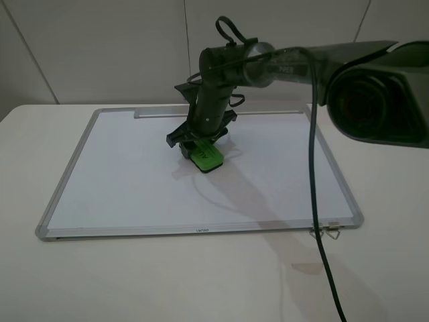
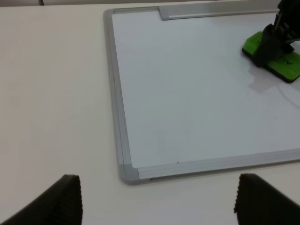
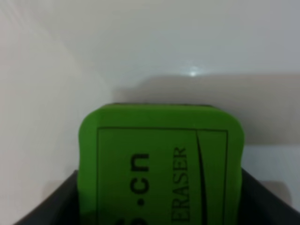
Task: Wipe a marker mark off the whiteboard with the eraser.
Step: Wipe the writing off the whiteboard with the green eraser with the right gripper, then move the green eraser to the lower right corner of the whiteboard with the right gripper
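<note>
The whiteboard [image 1: 120,174] lies flat on the pale table, silver-framed. My right gripper [image 1: 198,144] reaches across to the board's middle and is shut on the green eraser [image 1: 206,155], which rests on the white surface. In the right wrist view the eraser [image 3: 159,164] fills the lower half, held between dark jaws, with bare board [image 3: 164,47] beyond it. The left wrist view shows the board [image 2: 187,93], the eraser [image 2: 287,66] at its far side, and my left gripper [image 2: 157,197] open over the table beside a board corner. No marker mark shows; it is hidden or out of view.
A silver tray strip [image 1: 161,113] runs along the board's far edge. Small metal clips [image 1: 326,232] sit at the near right corner. A black cable [image 1: 315,168] hangs across the right side below the right arm's bulky body [image 1: 375,94].
</note>
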Controlling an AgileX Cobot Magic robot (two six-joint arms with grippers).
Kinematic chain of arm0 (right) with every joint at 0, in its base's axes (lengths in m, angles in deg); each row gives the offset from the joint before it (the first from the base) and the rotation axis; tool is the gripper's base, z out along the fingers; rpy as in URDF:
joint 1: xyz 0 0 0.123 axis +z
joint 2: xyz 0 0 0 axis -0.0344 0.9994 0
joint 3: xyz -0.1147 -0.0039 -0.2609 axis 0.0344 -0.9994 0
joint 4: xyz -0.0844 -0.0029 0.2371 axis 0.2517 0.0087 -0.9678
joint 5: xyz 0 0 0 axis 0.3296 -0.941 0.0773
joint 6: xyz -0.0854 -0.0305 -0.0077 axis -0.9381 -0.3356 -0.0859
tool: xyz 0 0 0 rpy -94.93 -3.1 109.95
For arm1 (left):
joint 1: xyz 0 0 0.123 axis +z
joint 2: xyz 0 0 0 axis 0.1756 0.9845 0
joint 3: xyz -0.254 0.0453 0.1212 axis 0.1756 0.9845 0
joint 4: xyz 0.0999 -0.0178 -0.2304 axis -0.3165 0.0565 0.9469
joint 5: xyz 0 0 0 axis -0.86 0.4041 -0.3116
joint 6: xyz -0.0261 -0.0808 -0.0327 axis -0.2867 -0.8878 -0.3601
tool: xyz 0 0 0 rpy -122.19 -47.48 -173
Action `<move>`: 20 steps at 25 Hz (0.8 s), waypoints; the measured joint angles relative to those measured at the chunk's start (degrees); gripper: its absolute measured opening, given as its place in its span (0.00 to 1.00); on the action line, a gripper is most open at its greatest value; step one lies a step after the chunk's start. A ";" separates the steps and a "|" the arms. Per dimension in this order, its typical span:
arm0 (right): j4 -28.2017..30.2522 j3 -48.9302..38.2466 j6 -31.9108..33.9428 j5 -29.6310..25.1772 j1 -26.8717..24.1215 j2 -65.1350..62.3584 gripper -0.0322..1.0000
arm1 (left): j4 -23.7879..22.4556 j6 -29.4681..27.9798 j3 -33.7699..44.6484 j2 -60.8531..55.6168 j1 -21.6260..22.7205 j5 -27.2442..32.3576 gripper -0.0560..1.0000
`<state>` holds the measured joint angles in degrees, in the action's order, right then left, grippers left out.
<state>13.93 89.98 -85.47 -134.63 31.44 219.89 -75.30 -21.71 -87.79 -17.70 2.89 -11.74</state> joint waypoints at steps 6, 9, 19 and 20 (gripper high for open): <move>1.37 -2.11 0.79 -9.69 -1.43 -3.87 0.61 | 0.00 0.00 0.00 0.00 0.00 0.00 0.70; 0.80 -3.36 1.37 -13.99 -3.64 -5.63 0.61 | 0.00 0.00 0.00 0.00 0.00 0.00 0.70; 2.61 -9.60 5.67 -15.87 -15.53 -17.68 0.61 | 0.00 0.00 0.00 0.00 0.00 0.00 0.70; 3.28 -11.40 5.94 -15.87 -16.30 -19.15 0.61 | 0.00 0.00 0.00 0.00 0.00 0.00 0.70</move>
<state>17.20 78.58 -79.54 -150.51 15.14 200.74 -75.30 -21.71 -87.79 -17.70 2.89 -11.74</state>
